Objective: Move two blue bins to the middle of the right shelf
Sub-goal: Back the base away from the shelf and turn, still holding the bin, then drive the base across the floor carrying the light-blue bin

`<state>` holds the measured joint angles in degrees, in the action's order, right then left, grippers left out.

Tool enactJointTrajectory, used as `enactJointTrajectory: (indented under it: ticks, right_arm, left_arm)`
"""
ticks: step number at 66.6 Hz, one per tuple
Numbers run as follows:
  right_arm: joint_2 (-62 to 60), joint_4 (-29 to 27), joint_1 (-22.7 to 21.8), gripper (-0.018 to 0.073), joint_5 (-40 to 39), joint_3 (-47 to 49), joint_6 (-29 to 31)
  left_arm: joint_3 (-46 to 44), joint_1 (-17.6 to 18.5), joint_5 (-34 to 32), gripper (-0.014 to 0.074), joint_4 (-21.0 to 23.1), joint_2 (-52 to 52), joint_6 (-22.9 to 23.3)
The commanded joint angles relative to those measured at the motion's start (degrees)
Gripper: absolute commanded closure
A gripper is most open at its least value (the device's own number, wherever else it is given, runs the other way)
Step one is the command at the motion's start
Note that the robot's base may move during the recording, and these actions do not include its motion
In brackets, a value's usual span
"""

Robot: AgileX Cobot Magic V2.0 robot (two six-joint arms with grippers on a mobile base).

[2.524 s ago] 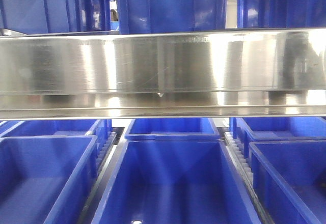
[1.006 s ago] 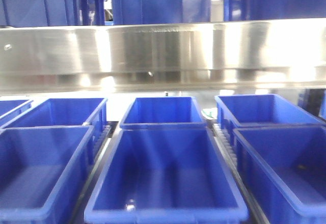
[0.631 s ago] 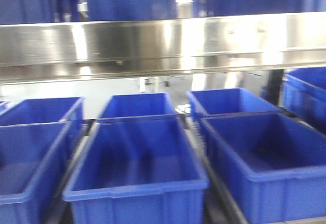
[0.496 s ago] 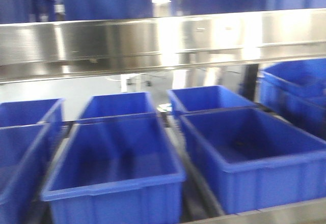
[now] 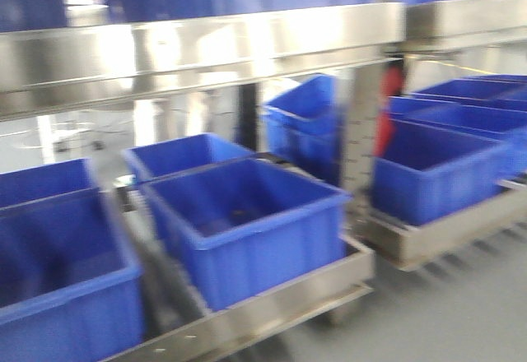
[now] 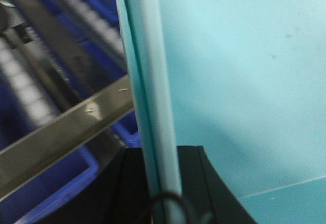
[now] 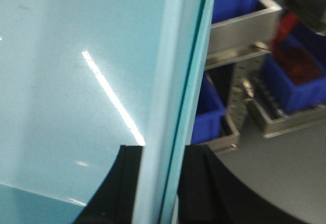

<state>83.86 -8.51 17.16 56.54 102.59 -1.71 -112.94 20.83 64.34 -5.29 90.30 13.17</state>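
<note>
So the left gripper (image 6: 163, 168) and right gripper (image 7: 162, 163) each pinch only the thin wall of the pale blue bin (image 6: 239, 81) carried between them, and a bump on that steel upright (image 5: 360, 132) could easily shake it loose.

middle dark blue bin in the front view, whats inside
The dark blue bin shows bare floor and one dark spot, too blurred to identify. Its front wall hides the nearest floor.

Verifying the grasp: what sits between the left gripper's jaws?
The pale cyan bin: its rim edge runs straight up between the two black jaws, as the left wrist view shows.
</note>
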Motion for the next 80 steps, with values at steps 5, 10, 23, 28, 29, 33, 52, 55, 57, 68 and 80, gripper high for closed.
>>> enactJointTrajectory:
  ticks: [5, 10, 23, 28, 29, 33, 52, 55, 57, 68, 80]
  right_arm:
    - [-0.49, -0.46, -0.01, 0.0712, -4.69, 0.95, 0.06]
    - [-0.49, -0.46, -0.01, 0.0712, -4.69, 0.95, 0.06]
    - [-0.49, -0.46, -0.01, 0.0712, -4.69, 0.95, 0.06]
    - [-0.49, -0.46, -0.01, 0.0712, -4.69, 0.95, 0.06]
    - [-0.49, -0.46, -0.01, 0.0712, -4.69, 0.95, 0.06]
    - [-0.49, -0.46, -0.01, 0.0712, -4.69, 0.95, 0.06]
    - [-0.49, -0.46, -0.01, 0.0712, -4.69, 0.95, 0.06]
    - [-0.49, -0.46, -0.01, 0.0712, -4.69, 0.95, 0.06]
    - [-0.49, -0.46, -0.01, 0.0712, -4.69, 0.95, 0.06]
    - [-0.49, -0.46, -0.01, 0.0712, -4.69, 0.95, 0.06]
    - [-0.49, -0.46, -0.01, 0.0712, -4.69, 0.95, 0.06]
  left_arm:
    - [-0.98, 0.58, -3.89, 0.0708, 1.95, -1.28, -0.97]
    - [-0.98, 0.58, -3.89, 0.0708, 1.95, -1.28, -0.97]
    - [-0.98, 0.58, -3.89, 0.0708, 1.95, -1.28, -0.97]
    - [-0.98, 0.58, -3.89, 0.0708, 1.95, -1.28, -0.97]
    - [-0.98, 0.58, -3.89, 0.0708, 1.95, -1.28, -0.97]
    - [-0.98, 0.58, -3.89, 0.0708, 1.95, -1.28, -0.97]
    - [-0.98, 0.58, -3.89, 0.0708, 1.95, -1.28, -0.97]
    - [-0.98, 0.58, -3.89, 0.0708, 1.95, -1.28, -0.97]
    - [-0.98, 0.58, -3.89, 0.0708, 1.95, -1.28, -0.97]
    - [-0.98, 0.58, -3.89, 0.0708, 1.95, -1.28, -0.97]
    - [-0.98, 0.58, -3.89, 0.0708, 1.95, -1.28, -0.97]
